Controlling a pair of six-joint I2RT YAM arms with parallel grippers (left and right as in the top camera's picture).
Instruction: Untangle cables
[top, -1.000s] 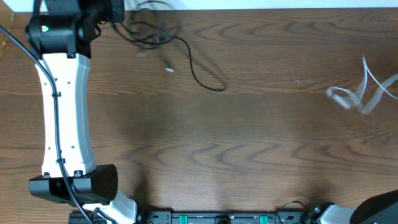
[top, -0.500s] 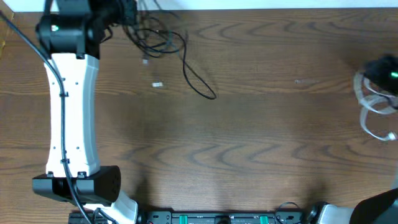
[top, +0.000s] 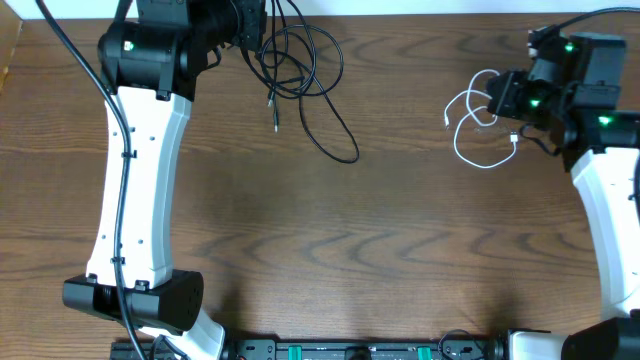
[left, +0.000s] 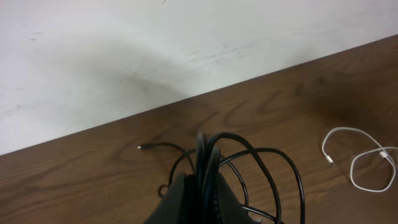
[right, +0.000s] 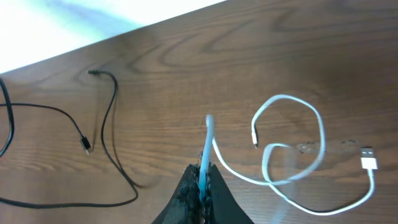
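Observation:
My left gripper (top: 250, 22) at the back left is shut on several loops of the long black cable (top: 318, 95). Its loops hang down and trail onto the table, with a plug end (top: 275, 125) below. In the left wrist view the fingers (left: 202, 186) pinch the black strands (left: 273, 155). My right gripper (top: 497, 97) at the right is shut on the white cable (top: 462, 135), which loops to its left with a plug (top: 513, 138). In the right wrist view the fingers (right: 204, 177) clamp the white cable (right: 311, 118). The two cables lie apart.
A white wall (left: 155, 50) runs along the table's back edge. The arm bases and a rail with green connectors (top: 350, 350) sit at the front edge. The left arm's white link (top: 135, 190) spans the left side.
My left gripper has carried the black cable to the right along the back edge. My right arm has come into view and drawn the white cable left, away from the right edge.

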